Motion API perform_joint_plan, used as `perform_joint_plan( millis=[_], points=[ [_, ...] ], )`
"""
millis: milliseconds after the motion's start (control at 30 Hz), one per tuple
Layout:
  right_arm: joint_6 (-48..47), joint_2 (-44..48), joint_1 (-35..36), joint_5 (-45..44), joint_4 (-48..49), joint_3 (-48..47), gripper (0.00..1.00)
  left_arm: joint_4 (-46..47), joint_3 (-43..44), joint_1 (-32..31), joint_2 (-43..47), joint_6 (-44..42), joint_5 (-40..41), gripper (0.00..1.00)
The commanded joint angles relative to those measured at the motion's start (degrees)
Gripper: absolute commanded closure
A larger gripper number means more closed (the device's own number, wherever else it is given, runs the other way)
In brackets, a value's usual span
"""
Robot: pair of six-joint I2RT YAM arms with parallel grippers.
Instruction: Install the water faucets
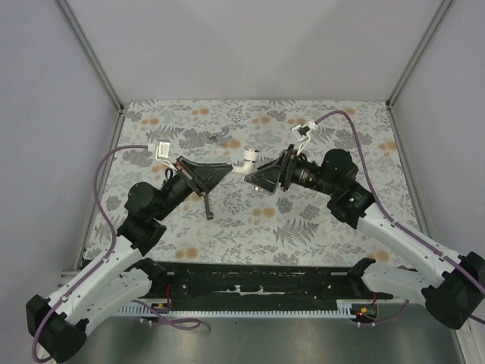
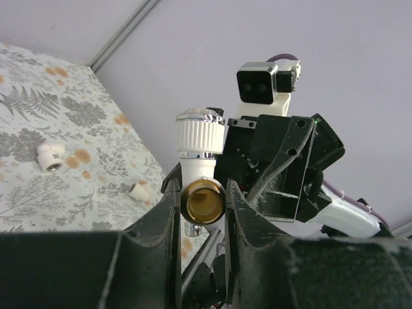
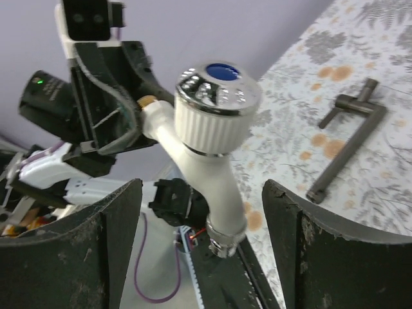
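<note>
Two-arm workspace, with one water faucet point(image 3: 212, 129) held in the air between the arms above the middle of the patterned table point(image 1: 341, 227). From above, the two claws cover most of the faucet but its white knob and bent body show. In the left wrist view its lower silvery outlet shows between the fingers. In the right wrist view the brass-coloured end point(image 2: 201, 201) is almost wholly buried in the opposing claw. The left gripper point(image 2: 201, 193) pinches that brass-coloured end, a finger pressed on each side. The right gripper point(image 3: 199, 193) stands spread, one finger on each side of the faucet's white stem with a gap showing on both sides; whether the ribbed knob brushes a finger cannot be told. Counted: one faucet with a white ribbed knob, chrome cap and blue disc. One dark T-shaped tool point(image 3: 347, 132) lies flat on the table near the left claw. One tiny grey metal piece point(image 1: 221, 137) lies farther back. Two small white pieces point(image 2: 50, 156) point(image 2: 138, 190) lie apart on the table, too small to identify. The outer part of the right arm is cut off by the frame edge.
</note>
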State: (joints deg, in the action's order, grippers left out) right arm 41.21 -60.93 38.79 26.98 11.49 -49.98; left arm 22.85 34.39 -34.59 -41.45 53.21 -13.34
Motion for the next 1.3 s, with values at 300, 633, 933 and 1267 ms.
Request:
perform_joint_plan(
  millis=[300,633,933,1267],
  points=[
    [7.7,-2.1,-0.1,9.8,19.3,-0.7,0.35,14.3,0.2,-0.8,-4.1,6.7,-2.9,0.98],
    [8.8,-2.0,-0.4,10.0,21.5,-0.6,0.5,15.9,-0.6,-2.5,-4.6,7.2,-3.2,0.98],
    [3.5,2.3,-3.5,7.8,11.8,0.6,1.0,10.1,0.4,-2.8,-5.3,4.7,-2.4,0.76],
    [-18.4,14.0,-6.3,-13.2,-23.5,-3.1,1.0,-17.9,12.9,-2.8,-12.8,-7.5,4.5,0.06]
  ],
)
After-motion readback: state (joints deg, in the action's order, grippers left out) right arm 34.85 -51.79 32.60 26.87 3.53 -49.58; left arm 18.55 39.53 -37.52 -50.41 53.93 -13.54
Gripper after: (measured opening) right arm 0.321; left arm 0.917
